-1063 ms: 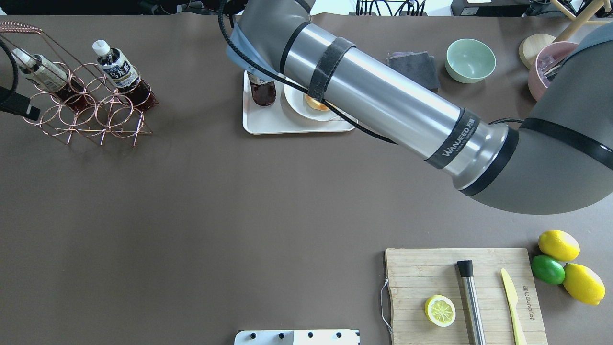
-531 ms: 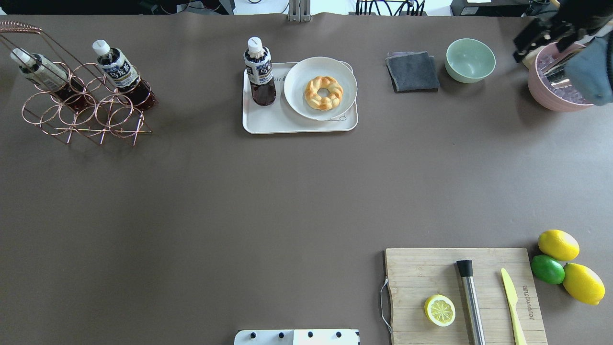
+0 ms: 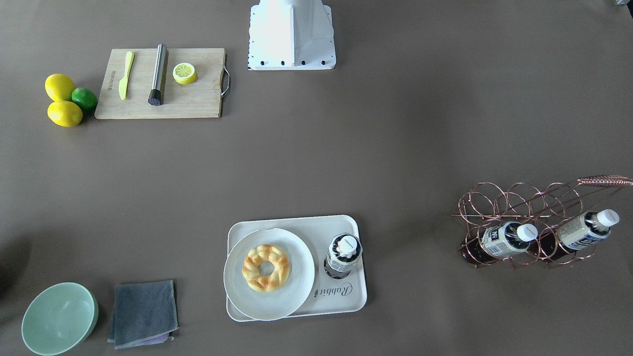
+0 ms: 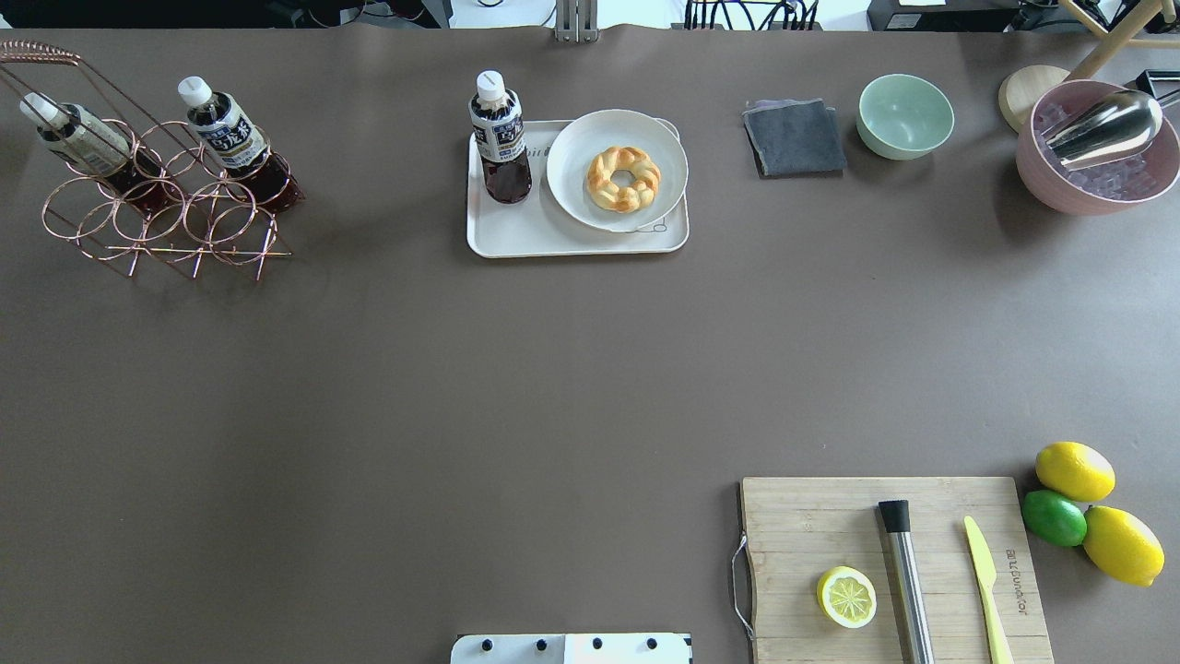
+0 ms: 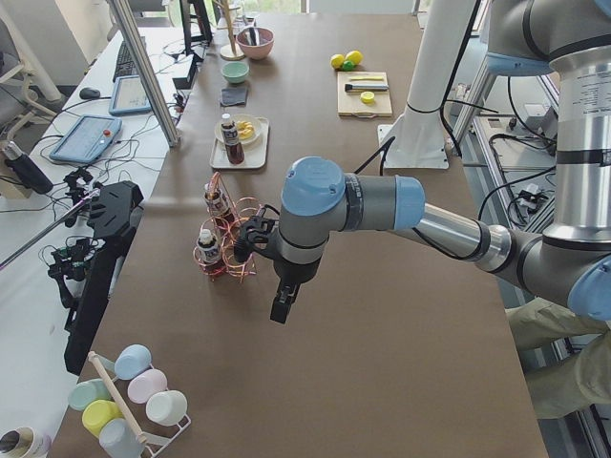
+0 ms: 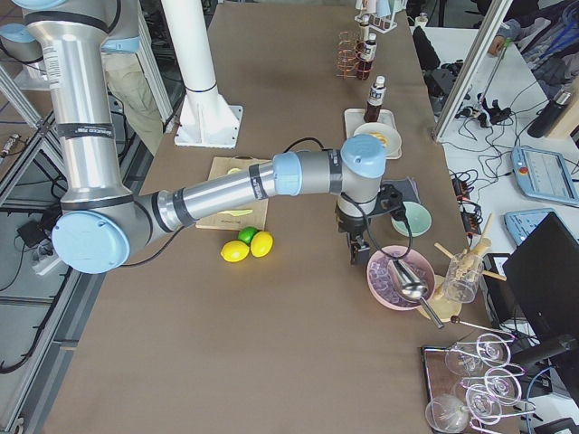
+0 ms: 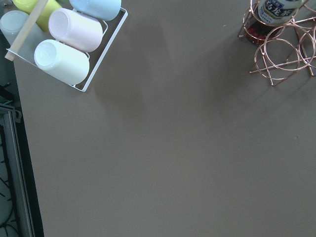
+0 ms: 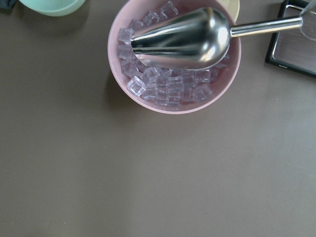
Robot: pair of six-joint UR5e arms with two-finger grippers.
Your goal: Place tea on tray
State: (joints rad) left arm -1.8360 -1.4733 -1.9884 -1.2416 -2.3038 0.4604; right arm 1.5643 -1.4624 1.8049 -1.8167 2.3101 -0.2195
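Observation:
One tea bottle [image 4: 499,138] stands upright on the left end of the white tray [image 4: 516,238], free of any gripper; it also shows in the front view [image 3: 342,254] on the tray [image 3: 346,302]. Two more tea bottles [image 4: 226,134] [image 4: 74,138] lean in a copper wire rack [image 4: 166,221]. My left gripper [image 5: 280,307] hangs over bare table beside the rack. My right gripper [image 6: 357,249] hangs over bare table beside the pink bowl. Both show only in side views, so I cannot tell if they are open or shut.
A round plate with a doughnut [image 4: 623,177] fills the tray's right part. A grey cloth [image 4: 794,136], green bowl [image 4: 905,115] and pink bowl of ice with a scoop [image 8: 175,59] stand at the far right. A wooden board [image 4: 931,526] and citrus fruit [image 4: 1074,470] lie near right.
My right arm, which lay across the tray, has swung away to the right and out of the overhead view. The tea bottle stays standing on the tray.

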